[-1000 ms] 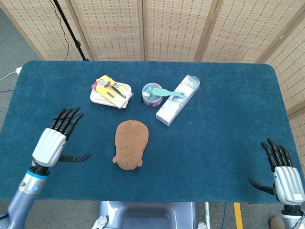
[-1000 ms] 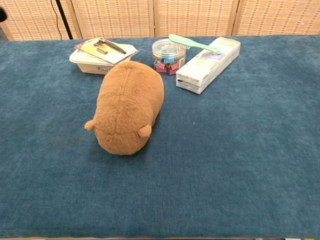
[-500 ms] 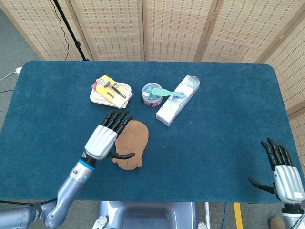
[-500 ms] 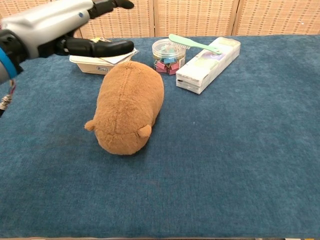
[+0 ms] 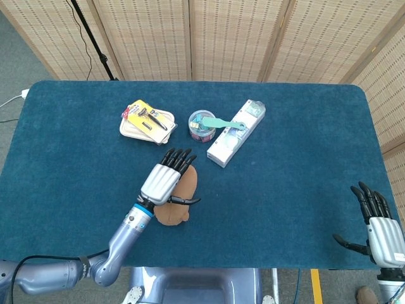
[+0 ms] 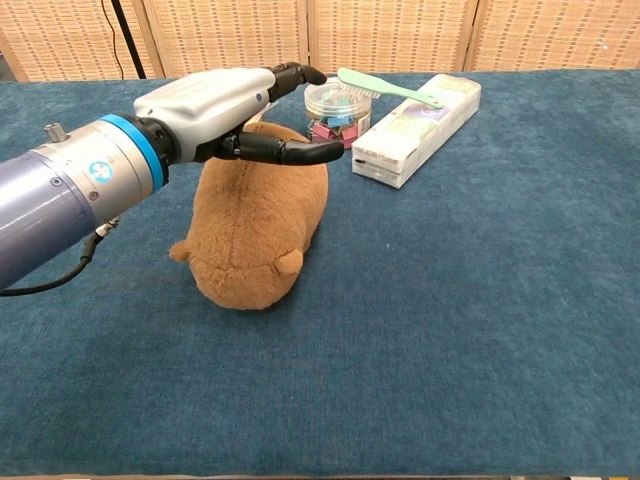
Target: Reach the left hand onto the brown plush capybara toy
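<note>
The brown plush capybara (image 5: 187,185) (image 6: 256,228) lies near the table's middle, head toward the front edge. My left hand (image 5: 166,182) (image 6: 226,107) is stretched flat over its back, fingers spread and pointing away from me, thumb out to the side. It holds nothing, and I cannot tell whether the palm touches the plush. The hand hides much of the toy in the head view. My right hand (image 5: 380,230) stays at the front right corner with its fingers apart and nothing in it; the chest view does not show it.
Behind the toy stand a white box topped with a yellow card (image 5: 147,120) (image 6: 202,112), a clear tub of clips (image 5: 201,125) (image 6: 334,112), a green brush (image 5: 221,123) (image 6: 388,89) and a long white case (image 5: 236,133) (image 6: 416,127). Woven screens close off the back.
My left hand has swept right from the table's left side and now lies over the capybara's back. The right hand has barely shifted. The toy has not moved.
</note>
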Controlling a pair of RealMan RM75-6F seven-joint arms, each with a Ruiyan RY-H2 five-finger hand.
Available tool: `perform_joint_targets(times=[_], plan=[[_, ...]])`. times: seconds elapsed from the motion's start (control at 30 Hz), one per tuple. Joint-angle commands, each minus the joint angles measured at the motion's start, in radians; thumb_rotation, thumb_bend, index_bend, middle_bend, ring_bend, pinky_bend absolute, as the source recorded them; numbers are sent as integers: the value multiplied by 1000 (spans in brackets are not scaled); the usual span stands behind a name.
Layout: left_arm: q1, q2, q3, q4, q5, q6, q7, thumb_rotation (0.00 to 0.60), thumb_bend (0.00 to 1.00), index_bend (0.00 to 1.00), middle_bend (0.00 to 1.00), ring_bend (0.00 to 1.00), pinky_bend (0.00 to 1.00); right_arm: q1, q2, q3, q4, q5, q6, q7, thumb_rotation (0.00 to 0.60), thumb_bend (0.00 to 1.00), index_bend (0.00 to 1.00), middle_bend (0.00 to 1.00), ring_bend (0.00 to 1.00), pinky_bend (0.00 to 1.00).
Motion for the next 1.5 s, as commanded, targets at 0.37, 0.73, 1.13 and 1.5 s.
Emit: perform_joint_targets(times=[0.37,0.73,1.13,1.5], plan=[[-50,-71,8,129,-29,-15,-42,51,0,0,0,0,0,5,6,3,0,7,-11,28,600,0,0,0,0,0],[-71,-130,32,240,-3,12,-54,48,0,0,0,0,0,5,12,5,3,14,-12,45,600,0,0,0,0,0],[-79,-182,57,341,33,24,-118,50,0,0,0,0,0,6,13,9,8,20,-13,57,600,0,0,0,0,0],[-87,-220,63,414,38,11,-153,49,0,0,0,0,0,9,13,8,10,23,-21,56,600,0,0,0,0,0]])
